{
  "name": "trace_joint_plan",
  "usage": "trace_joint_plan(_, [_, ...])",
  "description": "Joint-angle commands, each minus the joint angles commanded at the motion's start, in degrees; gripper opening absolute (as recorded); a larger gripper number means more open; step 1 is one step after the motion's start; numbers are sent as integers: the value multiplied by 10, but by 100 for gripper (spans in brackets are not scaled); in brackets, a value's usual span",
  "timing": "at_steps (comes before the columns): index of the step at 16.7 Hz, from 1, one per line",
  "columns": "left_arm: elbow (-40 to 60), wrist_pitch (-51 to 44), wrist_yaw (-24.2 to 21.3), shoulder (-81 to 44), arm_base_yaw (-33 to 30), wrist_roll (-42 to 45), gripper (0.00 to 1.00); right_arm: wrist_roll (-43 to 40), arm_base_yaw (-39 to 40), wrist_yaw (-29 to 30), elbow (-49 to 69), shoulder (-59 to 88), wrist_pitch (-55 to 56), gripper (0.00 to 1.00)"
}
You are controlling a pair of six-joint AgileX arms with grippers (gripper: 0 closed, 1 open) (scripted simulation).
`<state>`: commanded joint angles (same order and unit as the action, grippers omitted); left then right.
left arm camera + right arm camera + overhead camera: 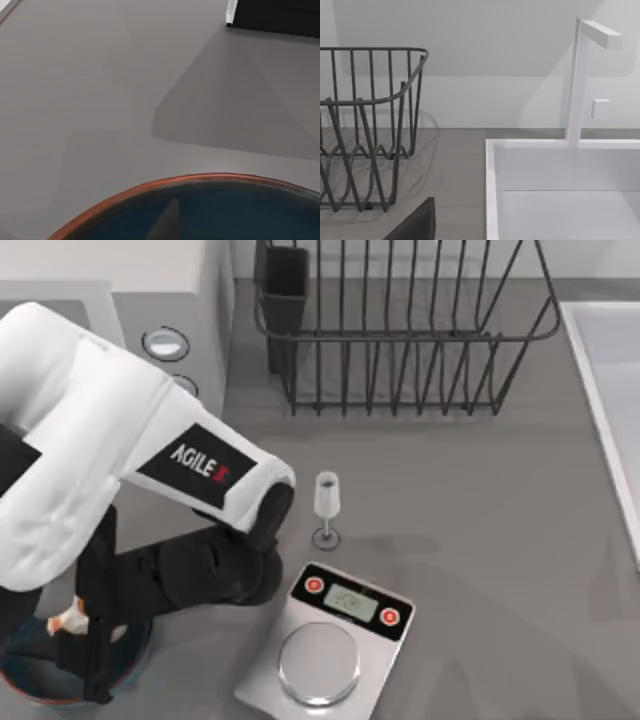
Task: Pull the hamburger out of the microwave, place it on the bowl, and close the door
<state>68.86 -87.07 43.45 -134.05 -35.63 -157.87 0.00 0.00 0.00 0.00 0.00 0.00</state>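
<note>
My left arm reaches down to the table's front left corner, and my left gripper [88, 640] hangs over the dark blue-teal bowl [25, 680]. A cream and orange bit of the hamburger [68, 619] peeks out right beside the gripper, above the bowl's far rim. In the left wrist view the bowl [210, 212] with its reddish rim lies just below the camera. The white microwave [195, 290] stands at the back left, its knobs [165, 343] facing the table. My arm hides the door. My right arm is parked off the table's right side.
A silver kitchen scale [385, 615] sits in front of the middle, with a small stemmed glass [326, 502] just behind it. A dark wire dish rack [400, 330] [365, 125] fills the back. A white sink [610, 390] [560, 190] runs along the right edge.
</note>
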Motion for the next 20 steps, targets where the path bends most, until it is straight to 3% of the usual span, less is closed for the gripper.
trace_joint_plan(7, [0, 0, 0, 0, 0, 0, 98, 0, 0, 0, 0, 0, 0, 100])
trace_joint_plan(15, [0, 0, 0, 0, 0, 0, 100, 0, 0, 0, 0, 0, 0, 100])
trace_joint_plan(16, [5, -10, 18, 32, -10, -37, 100, 0, 0, 0, 0, 0, 0, 100])
trace_joint_plan(20, [-10, 10, 8, 59, -2, -3, 100, 0, 0, 0, 0, 0, 0, 100])
